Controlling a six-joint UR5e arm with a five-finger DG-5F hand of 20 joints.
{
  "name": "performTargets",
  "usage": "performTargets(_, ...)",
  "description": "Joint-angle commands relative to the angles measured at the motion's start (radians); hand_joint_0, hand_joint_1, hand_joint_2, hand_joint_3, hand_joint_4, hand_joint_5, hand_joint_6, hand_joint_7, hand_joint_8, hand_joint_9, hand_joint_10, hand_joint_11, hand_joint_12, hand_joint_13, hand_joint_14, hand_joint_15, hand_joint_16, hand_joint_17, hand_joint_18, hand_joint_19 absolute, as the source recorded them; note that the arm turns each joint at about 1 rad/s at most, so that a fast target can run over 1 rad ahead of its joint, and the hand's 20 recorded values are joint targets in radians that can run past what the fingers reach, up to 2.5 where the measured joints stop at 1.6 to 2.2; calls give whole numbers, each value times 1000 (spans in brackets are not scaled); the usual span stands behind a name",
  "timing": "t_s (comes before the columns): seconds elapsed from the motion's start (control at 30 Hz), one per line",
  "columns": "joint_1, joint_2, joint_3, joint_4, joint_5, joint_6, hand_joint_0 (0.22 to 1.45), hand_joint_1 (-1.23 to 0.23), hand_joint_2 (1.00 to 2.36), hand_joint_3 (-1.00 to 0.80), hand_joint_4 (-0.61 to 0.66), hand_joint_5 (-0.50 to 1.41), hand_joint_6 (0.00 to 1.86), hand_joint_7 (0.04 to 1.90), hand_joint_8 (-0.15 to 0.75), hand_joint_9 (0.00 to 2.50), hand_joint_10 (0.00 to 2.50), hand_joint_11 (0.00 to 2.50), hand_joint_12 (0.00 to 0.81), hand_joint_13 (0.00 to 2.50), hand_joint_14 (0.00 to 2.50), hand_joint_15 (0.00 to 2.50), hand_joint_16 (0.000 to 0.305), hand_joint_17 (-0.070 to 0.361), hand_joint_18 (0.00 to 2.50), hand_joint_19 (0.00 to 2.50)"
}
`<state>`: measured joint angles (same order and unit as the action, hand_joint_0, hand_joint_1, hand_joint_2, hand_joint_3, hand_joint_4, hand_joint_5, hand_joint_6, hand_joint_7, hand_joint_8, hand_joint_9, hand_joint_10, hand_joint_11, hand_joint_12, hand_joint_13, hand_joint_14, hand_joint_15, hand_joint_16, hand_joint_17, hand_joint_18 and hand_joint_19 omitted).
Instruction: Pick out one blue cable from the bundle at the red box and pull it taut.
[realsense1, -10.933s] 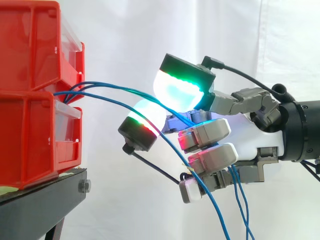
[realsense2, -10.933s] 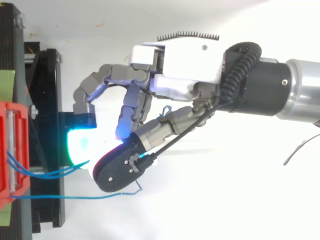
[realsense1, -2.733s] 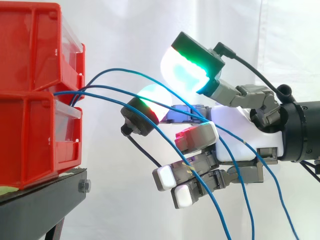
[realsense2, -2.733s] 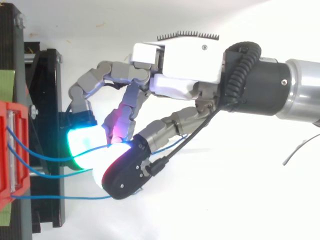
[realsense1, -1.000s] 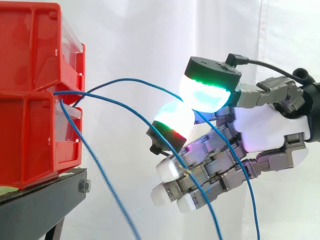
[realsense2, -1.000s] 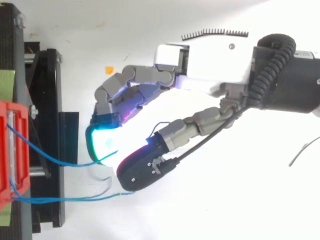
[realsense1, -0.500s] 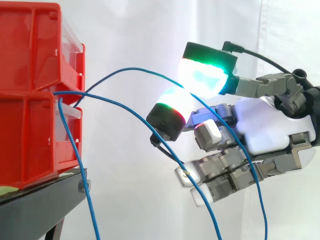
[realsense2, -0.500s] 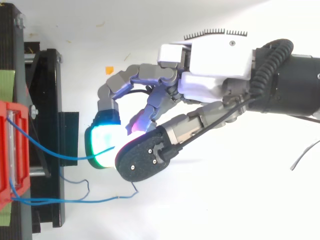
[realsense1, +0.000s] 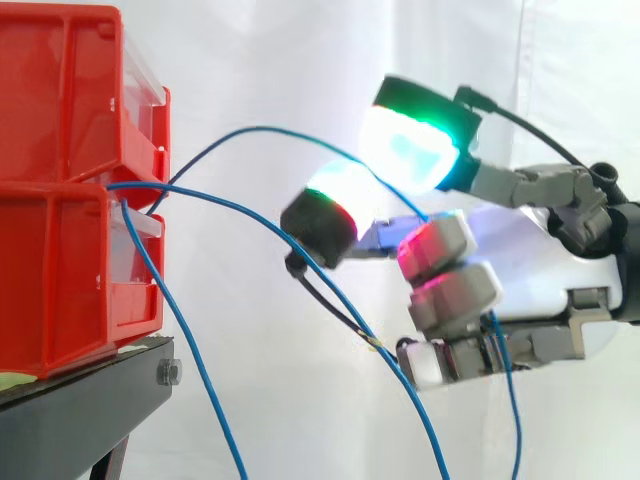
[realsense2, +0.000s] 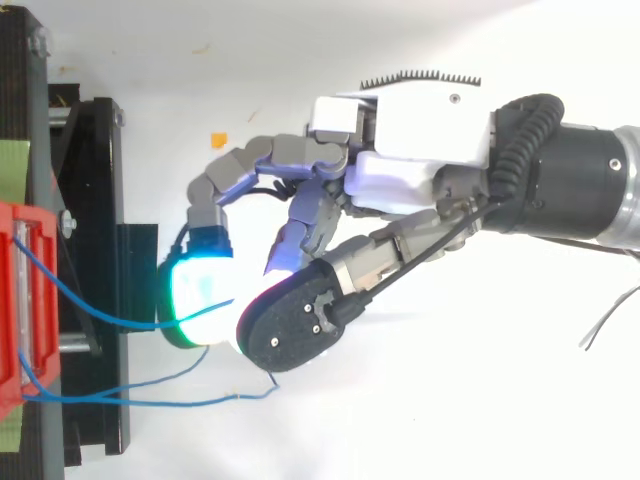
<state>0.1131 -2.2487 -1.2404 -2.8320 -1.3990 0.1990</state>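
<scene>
Three thin blue cables come out between the stacked red bins (realsense1: 60, 100) at the left. One blue cable (realsense1: 260, 129) arcs up slack, passes between the green-glowing fingertip (realsense1: 410, 145) and the thumb pad (realsense1: 335, 200), runs behind the curled fingers and hangs down below the hand (realsense1: 545, 270). In the top view this cable (realsense2: 110, 318) leads from the red box (realsense2: 15, 300) into the pinch of the hand (realsense2: 420, 130). A second cable (realsense1: 240, 212) slopes down past the thumb. A third cable (realsense1: 175, 320) hangs loose near the bins.
The bins sit on a black stand (realsense1: 80, 400) whose edge and bracket (realsense2: 95, 200) jut toward the hand. A white curtain is behind. A small orange scrap (realsense2: 217, 138) lies on the white floor. The space between the hand and the bins holds just cables.
The lower fingers have curled in toward the palm around the arcing cable. The thumb shifted right. The loose cable near the bins swung and still hangs free.
</scene>
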Motion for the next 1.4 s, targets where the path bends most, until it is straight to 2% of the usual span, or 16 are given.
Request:
performTargets(0.0,0,0,-1,14,0,-4,658,-737,1003,-460,4,-19,786,975,279,1340,31,867,309,1290,27,1156,37,83,914,614)
performTargets(1.07,-1,0,-1,14,2,-4,661,-761,1003,-447,9,-17,794,947,263,1418,32,924,297,1301,27,1133,37,82,919,633)
performTargets(1.17,0,0,-1,14,2,-4,660,-763,1003,-442,9,-17,794,947,256,1426,31,930,251,1294,25,1474,36,81,919,641)
performTargets(1.3,0,0,-2,14,2,-4,663,-764,1003,-448,9,-16,792,952,251,1423,32,911,262,1295,25,1382,34,76,925,656)
performTargets(1.37,0,0,-2,14,2,-4,664,-766,1003,-447,10,-16,792,943,237,1447,32,930,267,1282,26,1231,32,71,951,669)
